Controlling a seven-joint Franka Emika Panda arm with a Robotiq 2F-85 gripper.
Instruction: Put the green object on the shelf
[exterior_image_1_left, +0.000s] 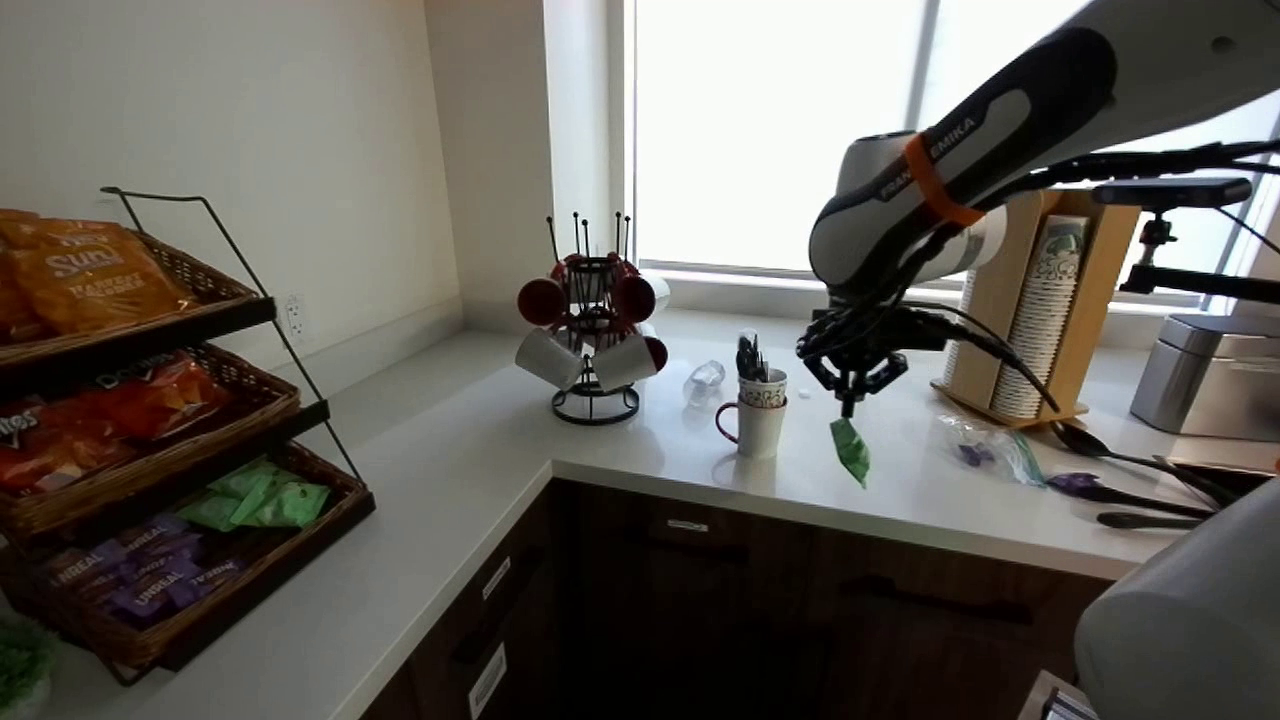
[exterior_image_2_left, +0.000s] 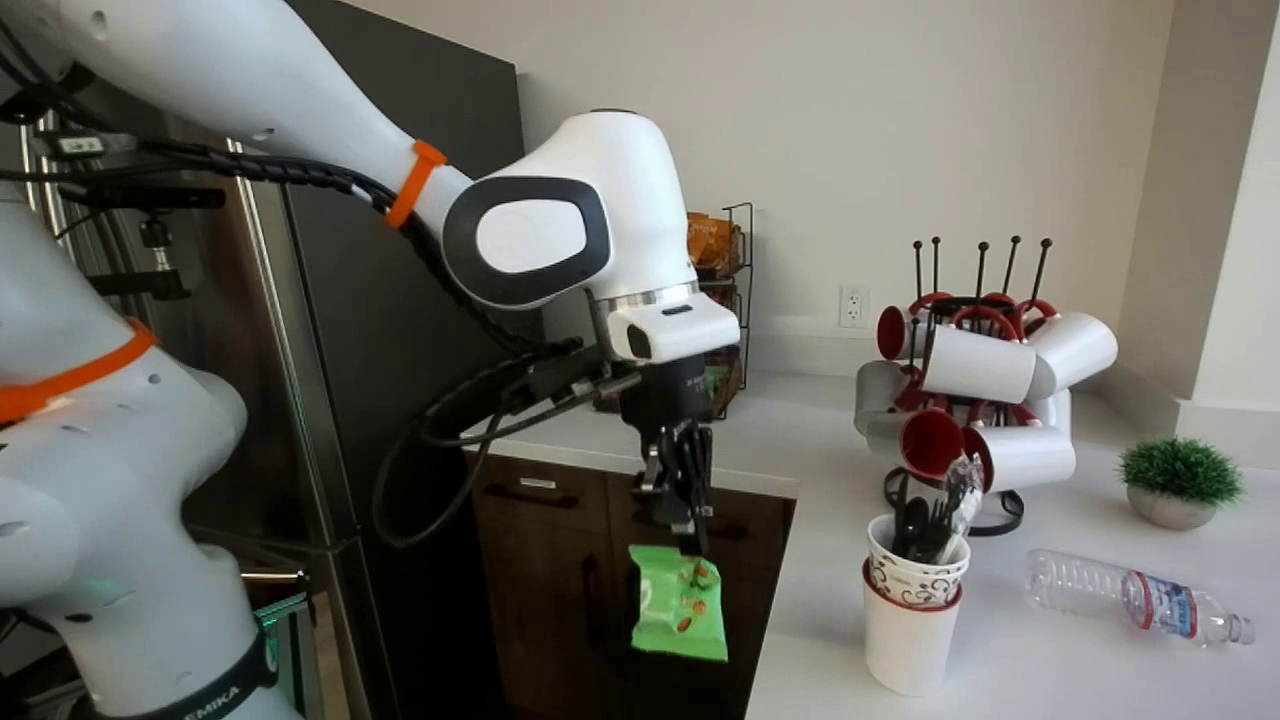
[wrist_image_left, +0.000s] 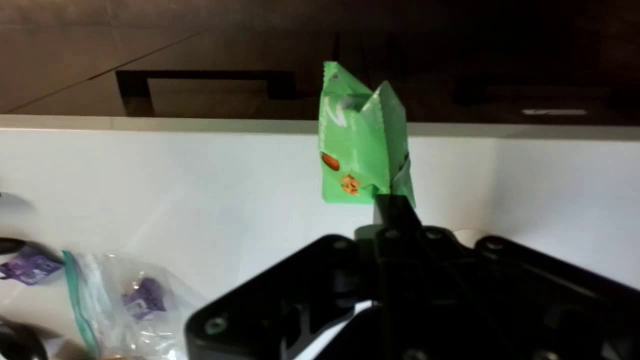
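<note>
I hold the small green packet in the air, my jaws pinched together on one end of it, the rest hanging below. In an exterior view it shows against the dark cabinets; in the wrist view it overlaps the front edge of the white bench. From these angles I can't fairly judge how near that edge it hangs.

The black wire rack stands well apart from the packet, on another stretch of the bench. Of its three wicker baskets, the top carries orange chip bags, the middle red chip bags, and the bottom other green packets just beside purple packets.

Nearer my jaws I see a white mug with a paper cup of black cutlery set in it, and near that a mug stand hung with red-lined white mugs. A clear bottle lies on its side, a potted plant near it. A purple wrapper shows through a clear plastic bag.
</note>
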